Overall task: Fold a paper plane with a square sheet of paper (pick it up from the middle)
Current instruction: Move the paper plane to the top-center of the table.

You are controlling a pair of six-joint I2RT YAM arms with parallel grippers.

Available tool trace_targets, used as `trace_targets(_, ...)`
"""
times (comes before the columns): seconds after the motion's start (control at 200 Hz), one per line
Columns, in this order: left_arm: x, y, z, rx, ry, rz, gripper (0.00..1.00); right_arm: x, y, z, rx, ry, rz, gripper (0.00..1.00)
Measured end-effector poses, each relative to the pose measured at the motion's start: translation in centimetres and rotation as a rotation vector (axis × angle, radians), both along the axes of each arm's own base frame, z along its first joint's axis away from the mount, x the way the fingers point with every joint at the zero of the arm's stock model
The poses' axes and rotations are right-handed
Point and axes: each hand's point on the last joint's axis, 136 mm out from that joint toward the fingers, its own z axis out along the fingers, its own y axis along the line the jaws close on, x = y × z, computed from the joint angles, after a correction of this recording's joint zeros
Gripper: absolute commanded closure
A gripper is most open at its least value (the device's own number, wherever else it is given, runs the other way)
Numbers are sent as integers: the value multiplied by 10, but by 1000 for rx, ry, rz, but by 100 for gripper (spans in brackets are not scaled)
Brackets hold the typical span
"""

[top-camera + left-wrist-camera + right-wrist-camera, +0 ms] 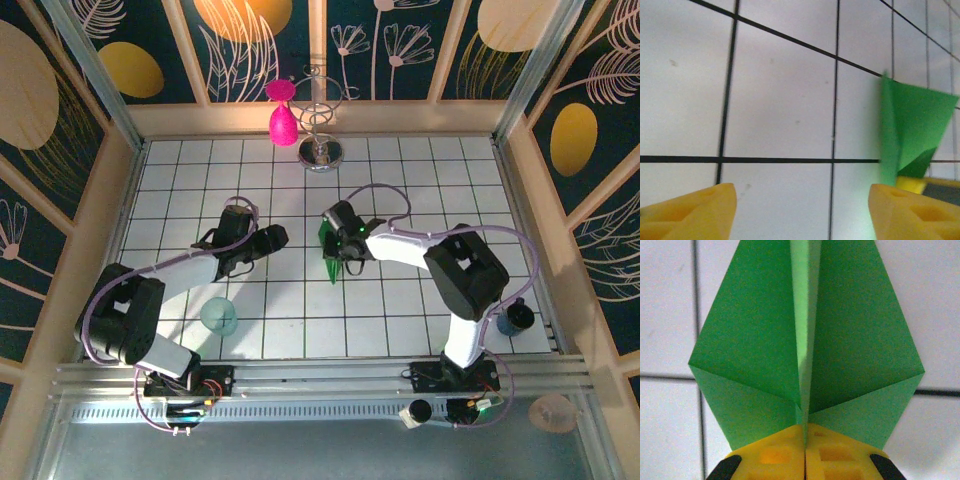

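Plane (855, 340) is pinched at its centre fold in my right gripper (805, 440), jaws closed on it, wings spreading ahead. My left gripper (801, 202) stands wide, empty, plane near on its right.

You have one bright green folded paper plane (855, 340) and one white tiled worktop (420, 170). You can count two cups: one translucent teal round cup (219, 316) and one dark blue cup (516, 318). There is one pink teardrop-shaped object (283, 122) and one chrome wire stand (321, 150). You run two white-and-black robot arms, the left arm (170, 275) and the right arm (465, 270), with two yellow-fingered tools: the left tool (802, 205) and the right tool (805, 452).
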Motion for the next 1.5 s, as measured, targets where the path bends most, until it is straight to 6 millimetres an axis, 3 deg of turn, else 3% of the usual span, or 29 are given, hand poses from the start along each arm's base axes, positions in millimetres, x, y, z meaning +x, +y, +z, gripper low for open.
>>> trace_targets(0.15,1,11,-2,57,-8,24,10,37,-28,8,-30,-37,-66,92)
trace_targets(0.27,1,18,-3,95,-14,39,5,67,-35,9,-50,-63,-80,91)
trace_targets(0.39,2,22,-2,120,-26,49,3,84,-39,0,-77,-57,-71,87)
trace_targets(0.626,4,26,-2,139,-31,62,1,80,-41,-13,-112,-1,-40,76)
trace_targets(1.196,6,26,-2,148,-26,61,1,71,-38,-15,-159,1,-39,67)
trace_targets(1.502,9,25,-4,153,-22,58,1,84,-36,-16,-237,-52,-55,60)
